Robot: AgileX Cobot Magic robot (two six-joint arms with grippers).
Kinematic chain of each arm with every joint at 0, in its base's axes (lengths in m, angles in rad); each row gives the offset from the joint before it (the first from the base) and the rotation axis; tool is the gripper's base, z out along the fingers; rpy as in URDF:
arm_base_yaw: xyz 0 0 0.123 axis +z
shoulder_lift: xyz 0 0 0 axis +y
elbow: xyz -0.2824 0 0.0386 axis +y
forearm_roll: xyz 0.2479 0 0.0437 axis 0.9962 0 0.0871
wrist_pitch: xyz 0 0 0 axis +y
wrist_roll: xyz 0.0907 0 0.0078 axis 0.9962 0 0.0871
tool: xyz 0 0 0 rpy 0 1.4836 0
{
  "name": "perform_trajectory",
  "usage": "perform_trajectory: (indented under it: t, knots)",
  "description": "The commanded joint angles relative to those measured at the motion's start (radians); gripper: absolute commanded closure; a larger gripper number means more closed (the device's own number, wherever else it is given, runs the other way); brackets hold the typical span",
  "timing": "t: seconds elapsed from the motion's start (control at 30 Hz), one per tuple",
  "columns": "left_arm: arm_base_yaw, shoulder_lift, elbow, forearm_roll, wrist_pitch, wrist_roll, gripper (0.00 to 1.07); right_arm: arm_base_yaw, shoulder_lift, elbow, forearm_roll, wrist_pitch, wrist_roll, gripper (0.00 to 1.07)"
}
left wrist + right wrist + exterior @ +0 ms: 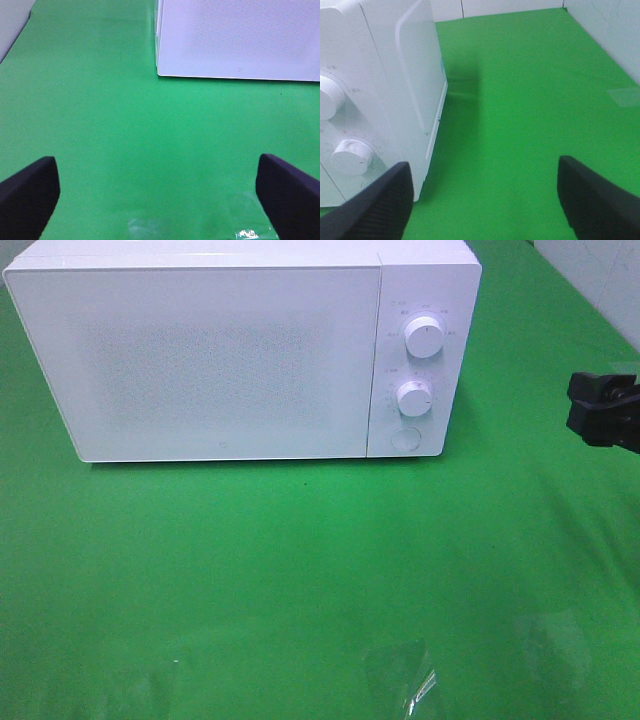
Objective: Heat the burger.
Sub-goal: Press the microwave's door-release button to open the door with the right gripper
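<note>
No burger shows in any view; I guess it sits inside the shut, boxy white microwave point(220, 360). My left gripper point(159, 200) and right gripper point(485, 200) both gape empty. Next, I judge, the right one must turn a round white knob point(414, 397).

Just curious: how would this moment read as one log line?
microwave: door shut | burger: not in view | left fingers: open, empty | right fingers: open, empty

I saw a lab-style test setup rather than a home kitchen: a white microwave point(220, 360) at upper left sat on a green-cloth tabletop point(300, 570), with white tiled wall point(600, 275) at upper right.
</note>
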Motion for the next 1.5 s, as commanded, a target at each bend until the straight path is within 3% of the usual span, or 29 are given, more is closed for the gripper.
perform_trajectory:
  t: [0.03, 0.23, 0.3, 0.47, 0.5, 0.6, 0.73, 1.03, 1.27, 1.5]
  knots:
    - [0.0, -0.015, 0.001, -0.002, -0.012, -0.001, 0.07, 0.058, -0.001, 0.009, 0.116, -0.07, -0.11, 0.32]
    - [0.0, -0.015, 0.001, -0.002, -0.012, -0.001, 0.07, 0.203, 0.019, 0.009, 0.286, -0.144, -0.244, 0.32]
    - [0.0, -0.015, 0.001, -0.002, -0.012, -0.001, 0.07, 0.312, 0.063, 0.009, 0.382, -0.231, -0.26, 0.32]
    - [0.0, -0.015, 0.001, -0.002, -0.012, -0.001, 0.07, 0.386, 0.102, 0.008, 0.439, -0.295, -0.26, 0.32]
    - [0.0, -0.015, 0.001, -0.002, -0.012, -0.001, 0.07, 0.46, 0.151, 0.0, 0.513, -0.337, -0.26, 0.32]
    - [0.0, -0.015, 0.001, -0.002, -0.012, -0.001, 0.07, 0.485, 0.168, -0.003, 0.533, -0.348, -0.261, 0.32]
    - [0.0, -0.015, 0.001, -0.002, -0.012, -0.001, 0.07, 0.611, 0.254, -0.039, 0.613, -0.381, -0.267, 0.32]
    - [0.0, -0.015, 0.001, -0.002, -0.012, -0.001, 0.07, 0.72, 0.35, -0.107, 0.68, -0.38, -0.267, 0.32]
    - [0.0, -0.015, 0.001, -0.002, -0.012, -0.001, 0.07, 0.744, 0.379, -0.142, 0.697, -0.372, -0.266, 0.32]
    - [0.0, -0.015, 0.001, -0.002, -0.012, -0.001, 0.07, 0.744, 0.383, -0.147, 0.697, -0.364, -0.034, 0.33]
